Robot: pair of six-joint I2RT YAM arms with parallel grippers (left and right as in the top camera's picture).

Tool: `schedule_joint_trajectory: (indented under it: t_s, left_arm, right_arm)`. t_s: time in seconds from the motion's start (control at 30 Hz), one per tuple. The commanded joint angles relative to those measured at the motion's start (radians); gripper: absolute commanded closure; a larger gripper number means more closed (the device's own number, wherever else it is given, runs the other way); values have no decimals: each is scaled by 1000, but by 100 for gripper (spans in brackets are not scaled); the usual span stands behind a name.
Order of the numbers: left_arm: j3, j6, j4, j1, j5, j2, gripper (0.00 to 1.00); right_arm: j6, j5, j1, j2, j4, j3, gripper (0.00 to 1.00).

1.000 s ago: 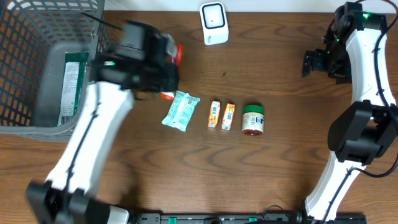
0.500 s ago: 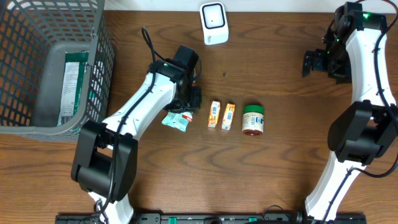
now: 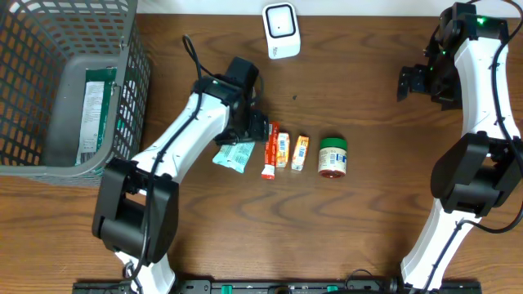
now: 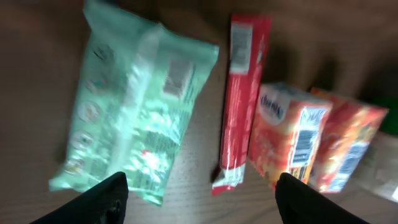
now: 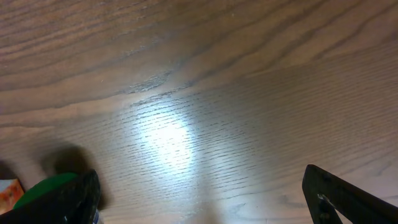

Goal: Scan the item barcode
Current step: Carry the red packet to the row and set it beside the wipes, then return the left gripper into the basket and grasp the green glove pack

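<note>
Beneath the wide, empty left claw point(image 4: 202, 202), a red packet point(image 4: 242, 93) lies beside an orange carton point(image 4: 285, 140) at 3 o'clock. Closing now would pinch neither. Right claw point(image 5: 199, 199): wide.

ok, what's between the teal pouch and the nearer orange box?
A red packet, lying flat between the teal pouch and the orange box; clearest in the left wrist view.
</note>
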Motion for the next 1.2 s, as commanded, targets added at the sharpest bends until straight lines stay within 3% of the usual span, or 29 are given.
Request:
schedule_joint_trajectory:
  t_s: [0.0,0.23,0.47,0.6,0.67,0.73,1.0,1.17]
  left_arm:
    - [137,74,-12,70,-8,-136,23]
    - [381,136,-84,302,-150,-259,23]
    - [409,186,-58,607,-381,-278,23]
    - [396,201,-71,761,-380,-206,12]
    - [396,212,-88,834,-358,-139,3]
    - [396,253,-91,880,-298,-81,0]
    - [396,414,-80,1002,84,143,2]
    - [396,437,-90,1007,102,253,2]
  right_arm:
    - [-6,6,-1,2,0,11,1]
    - [-6,6,-1,2,0,11,1]
    - [-6,6,-1,2,0,11,1]
    - [-6,6,-1,2,0,11,1]
    - [-6,6,-1,2,0,11,1]
    - [-6,6,-1,2,0,11,1]
    - [-6,6,-1,2,0,11,1]
    - [-6,6,-1,2,0,11,1]
